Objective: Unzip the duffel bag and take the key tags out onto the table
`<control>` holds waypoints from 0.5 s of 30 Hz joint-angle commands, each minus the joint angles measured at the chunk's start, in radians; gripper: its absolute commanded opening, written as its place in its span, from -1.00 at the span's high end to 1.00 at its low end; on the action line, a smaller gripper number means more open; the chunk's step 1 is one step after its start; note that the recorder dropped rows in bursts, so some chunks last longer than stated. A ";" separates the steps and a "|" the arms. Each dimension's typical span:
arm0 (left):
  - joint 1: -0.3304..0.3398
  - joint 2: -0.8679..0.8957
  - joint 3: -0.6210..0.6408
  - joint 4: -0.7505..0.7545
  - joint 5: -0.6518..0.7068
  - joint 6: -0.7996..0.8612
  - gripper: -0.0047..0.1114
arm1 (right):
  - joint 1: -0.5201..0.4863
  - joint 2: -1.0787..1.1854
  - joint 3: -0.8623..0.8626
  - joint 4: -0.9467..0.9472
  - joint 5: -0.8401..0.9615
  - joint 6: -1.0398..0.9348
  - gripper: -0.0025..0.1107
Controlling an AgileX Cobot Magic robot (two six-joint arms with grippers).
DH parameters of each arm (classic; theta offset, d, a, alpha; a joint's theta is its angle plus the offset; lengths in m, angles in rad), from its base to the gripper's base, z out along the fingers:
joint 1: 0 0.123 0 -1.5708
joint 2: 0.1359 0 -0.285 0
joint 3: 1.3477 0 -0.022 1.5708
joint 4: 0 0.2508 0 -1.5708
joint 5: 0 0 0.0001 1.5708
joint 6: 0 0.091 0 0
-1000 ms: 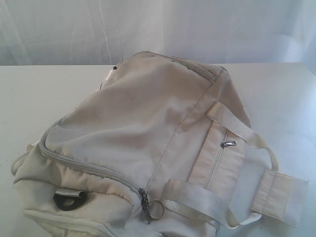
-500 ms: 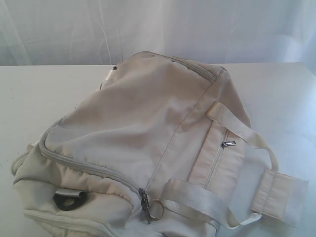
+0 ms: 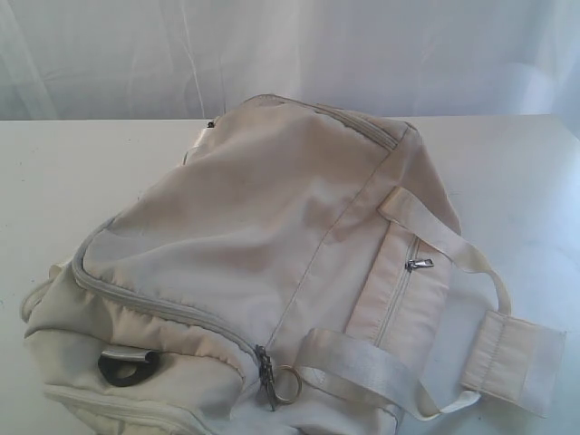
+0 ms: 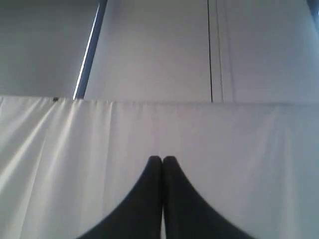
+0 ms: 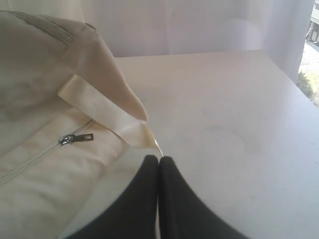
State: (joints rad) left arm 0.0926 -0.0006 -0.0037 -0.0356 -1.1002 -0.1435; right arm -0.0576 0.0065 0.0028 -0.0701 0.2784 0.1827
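A big cream duffel bag (image 3: 258,240) lies slumped across the white tabletop (image 3: 63,181). Its long grey zipper (image 3: 163,308) is drawn shut, and its pale webbing handles (image 3: 453,249) are flopped out to the right.

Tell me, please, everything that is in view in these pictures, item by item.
duffel bag: one, cream-beige, lying on the table
main zipper: one, grey, closed, across the bag's top
metal ring: one, silver, on the main zipper's pull
pocket zipper pull: one, silver, side pocket
webbing handle: one seen, pale, draped off the bag's right side
clip: one, dark, bag's near left end
table: one, white, under the bag
curtain: white, behind the table
key tags: none visible
left end effector: black, shut, empty, pointed at white cloth
right end effector: black, shut, empty, beside the bag's handle
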 commanded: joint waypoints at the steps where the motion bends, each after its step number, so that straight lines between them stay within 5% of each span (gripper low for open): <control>1: 0.003 0.001 0.004 -0.012 -0.106 -0.021 0.92 | -0.004 -0.007 -0.003 -0.009 -0.083 0.005 0.96; 10: 0.003 0.001 -0.105 -0.049 0.113 -0.017 0.92 | -0.004 -0.007 -0.003 -0.009 -0.120 0.005 0.96; 15: 0.003 0.001 -0.248 -0.098 0.410 -0.007 0.92 | -0.004 -0.007 -0.003 -0.009 -0.208 0.005 0.96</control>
State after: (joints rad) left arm 0.0926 -0.0006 -0.1792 -0.1109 -0.8502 -0.1546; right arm -0.0576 0.0065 0.0028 -0.0701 0.1357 0.1827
